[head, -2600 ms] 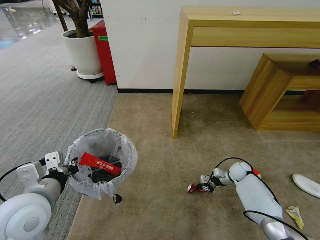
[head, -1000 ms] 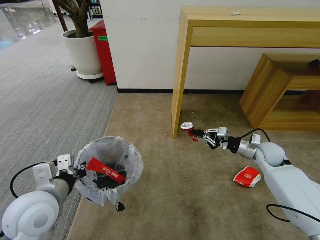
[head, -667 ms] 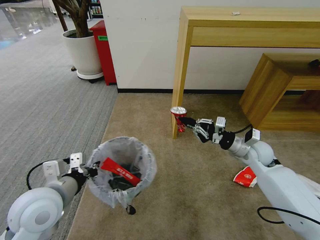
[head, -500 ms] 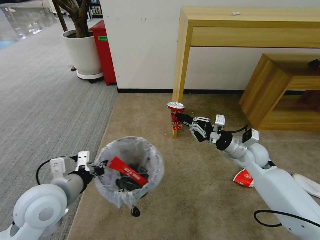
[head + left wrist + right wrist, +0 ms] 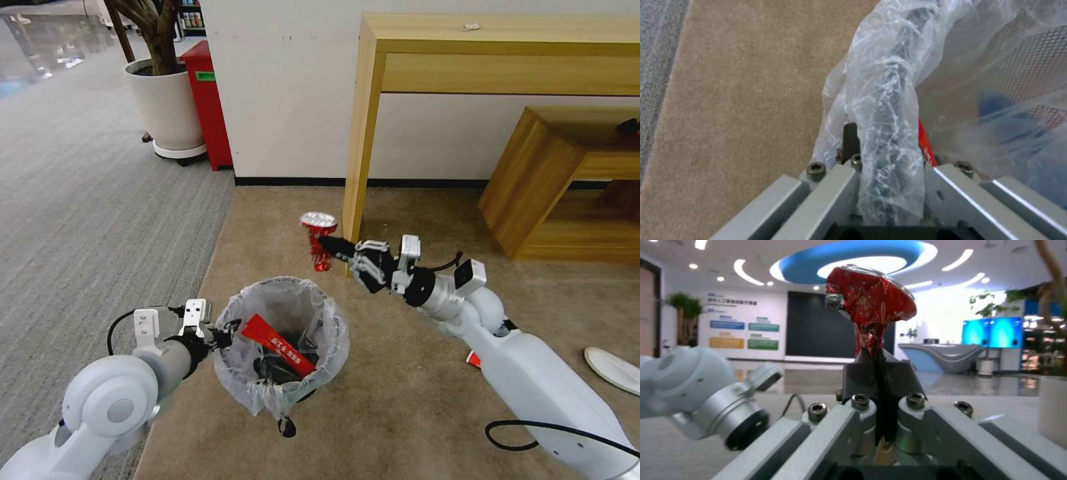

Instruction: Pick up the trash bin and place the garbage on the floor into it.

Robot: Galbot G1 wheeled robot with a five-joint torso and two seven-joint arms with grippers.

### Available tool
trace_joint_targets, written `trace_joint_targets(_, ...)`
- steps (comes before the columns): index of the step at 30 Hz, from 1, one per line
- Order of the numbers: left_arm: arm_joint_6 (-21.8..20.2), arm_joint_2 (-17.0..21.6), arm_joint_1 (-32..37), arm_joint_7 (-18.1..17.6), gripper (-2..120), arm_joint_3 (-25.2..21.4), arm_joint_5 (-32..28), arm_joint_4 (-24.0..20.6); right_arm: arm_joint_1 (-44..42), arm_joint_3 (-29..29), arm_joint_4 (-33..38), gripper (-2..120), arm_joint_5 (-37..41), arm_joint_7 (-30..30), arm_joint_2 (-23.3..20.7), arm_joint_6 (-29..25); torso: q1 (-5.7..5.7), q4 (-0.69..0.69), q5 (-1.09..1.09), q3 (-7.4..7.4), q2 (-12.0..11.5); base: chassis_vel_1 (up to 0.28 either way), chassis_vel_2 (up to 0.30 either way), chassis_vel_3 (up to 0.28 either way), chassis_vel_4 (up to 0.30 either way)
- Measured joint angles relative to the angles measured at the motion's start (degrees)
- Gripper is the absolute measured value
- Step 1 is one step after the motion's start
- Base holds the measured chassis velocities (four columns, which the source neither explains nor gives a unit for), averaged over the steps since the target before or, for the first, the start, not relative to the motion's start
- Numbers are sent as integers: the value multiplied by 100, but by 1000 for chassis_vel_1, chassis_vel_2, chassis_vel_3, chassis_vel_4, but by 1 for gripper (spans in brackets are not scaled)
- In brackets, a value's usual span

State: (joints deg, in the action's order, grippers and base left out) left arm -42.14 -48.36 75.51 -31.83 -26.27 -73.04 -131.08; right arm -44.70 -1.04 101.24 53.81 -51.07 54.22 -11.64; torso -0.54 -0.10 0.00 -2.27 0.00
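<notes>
Trash bin [image 5: 283, 347] rim clamped in left end effector [image 5: 223, 335]; crushed can [image 5: 319, 240] pinched in right end effector [image 5: 331, 245]

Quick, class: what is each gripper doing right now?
Left gripper: shut on the trash bin rim.
Right gripper: shut on the crushed red can.

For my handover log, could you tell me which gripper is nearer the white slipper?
Right. The right gripper holds the crushed red can mid-carpet; the left gripper grips the trash bin, farther from the slipper.
</notes>
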Motion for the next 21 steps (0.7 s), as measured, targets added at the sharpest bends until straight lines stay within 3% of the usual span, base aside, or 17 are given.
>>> trace_joint_targets(21,0,7,101,144,0,-160,63,-100,-434,168,-87,0,-524,-715,-107,11,0,0,0,0,0,0,0,0,0)
